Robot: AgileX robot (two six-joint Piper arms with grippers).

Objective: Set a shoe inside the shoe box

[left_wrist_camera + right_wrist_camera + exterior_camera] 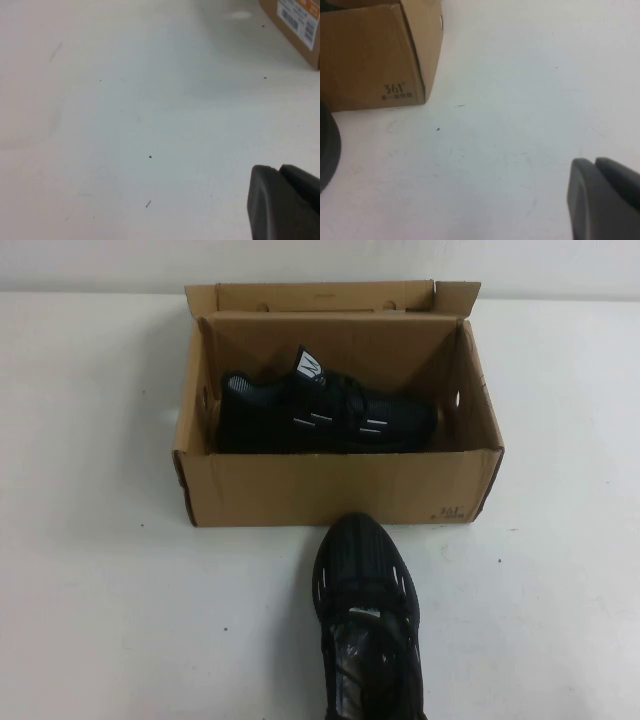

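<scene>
Shoe (365, 620) toe-first toward shoe box (330, 490), outside it; left gripper (280, 172), right gripper (596, 165) above table (100, 590), fingers together.

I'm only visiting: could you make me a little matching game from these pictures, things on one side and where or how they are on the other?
Things
1. shoe with shiny stuffing
2. twin shoe with grey heel lining
3. shoe box
4. right gripper

Places or states
A. inside the box
B. above the table, near the box's printed corner
C. on the table, in front of the box
D. open, lid flap folded back

Pairs: 1-C, 2-A, 3-D, 4-B.

The left gripper hovers over the table near the box's labelled side.
</scene>
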